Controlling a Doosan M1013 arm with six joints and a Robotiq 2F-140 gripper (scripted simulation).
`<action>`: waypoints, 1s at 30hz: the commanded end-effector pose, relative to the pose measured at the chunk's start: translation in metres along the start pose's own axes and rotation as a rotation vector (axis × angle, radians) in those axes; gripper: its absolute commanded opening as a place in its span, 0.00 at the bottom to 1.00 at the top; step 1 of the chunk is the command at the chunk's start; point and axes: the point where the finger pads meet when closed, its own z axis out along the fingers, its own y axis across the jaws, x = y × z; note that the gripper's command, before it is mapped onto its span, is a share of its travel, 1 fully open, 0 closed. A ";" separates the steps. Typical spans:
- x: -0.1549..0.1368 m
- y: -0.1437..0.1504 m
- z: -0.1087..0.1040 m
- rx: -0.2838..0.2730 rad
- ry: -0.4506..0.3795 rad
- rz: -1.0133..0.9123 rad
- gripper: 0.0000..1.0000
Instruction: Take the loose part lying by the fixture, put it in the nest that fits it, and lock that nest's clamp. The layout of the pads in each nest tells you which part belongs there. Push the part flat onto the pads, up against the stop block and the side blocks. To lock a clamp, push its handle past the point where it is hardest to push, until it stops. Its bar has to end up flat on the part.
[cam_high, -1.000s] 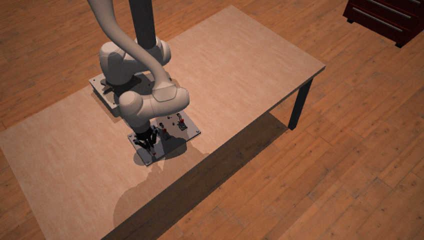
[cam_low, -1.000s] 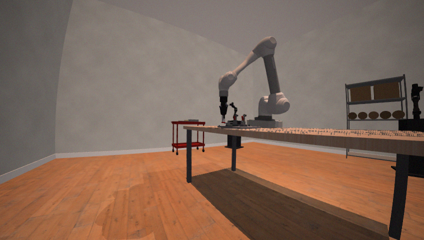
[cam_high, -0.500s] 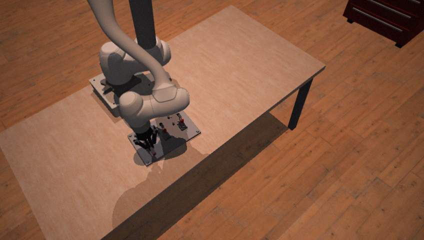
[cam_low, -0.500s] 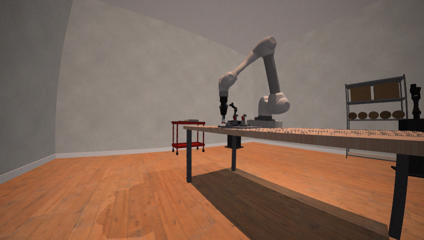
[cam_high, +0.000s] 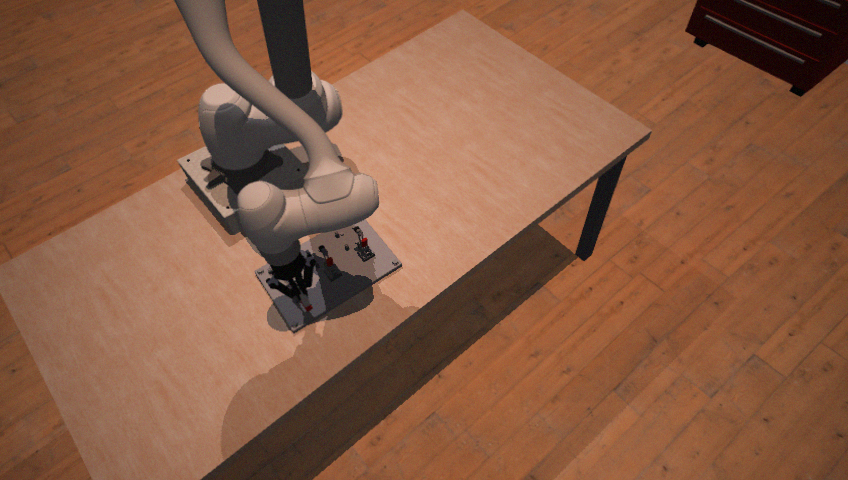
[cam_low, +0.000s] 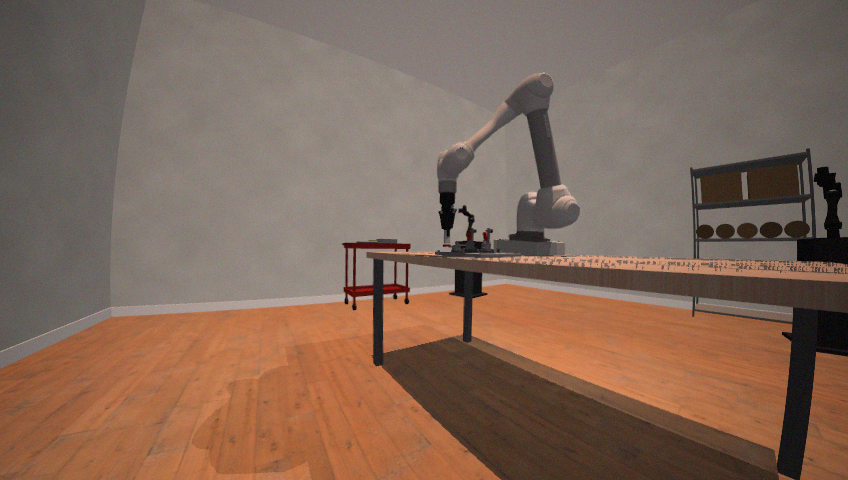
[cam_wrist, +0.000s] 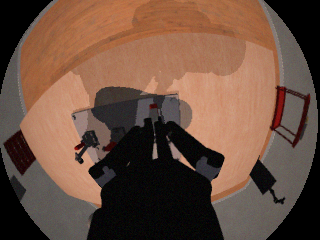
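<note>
tool (cam_high: 305, 299) (cam_low: 446, 234) (cam_wrist: 154, 114) closed, holding nothing, pointing down near red tip (cam_high: 308, 308) (cam_low: 446, 245) (cam_wrist: 153, 106) over grey fixture plate (cam_high: 385, 256) (cam_low: 443, 253) (cam_wrist: 172, 104).

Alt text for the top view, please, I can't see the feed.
White robot arm reaching down over a gray fixture plate on a wooden table, its black hand at one end, near a red-tipped handle.
</note>
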 end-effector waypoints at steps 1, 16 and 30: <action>0.000 0.000 -0.005 0.000 0.000 0.000 0.10; 0.000 0.000 -0.044 0.000 0.000 0.000 0.10; 0.000 0.000 -0.065 0.000 0.000 0.000 0.10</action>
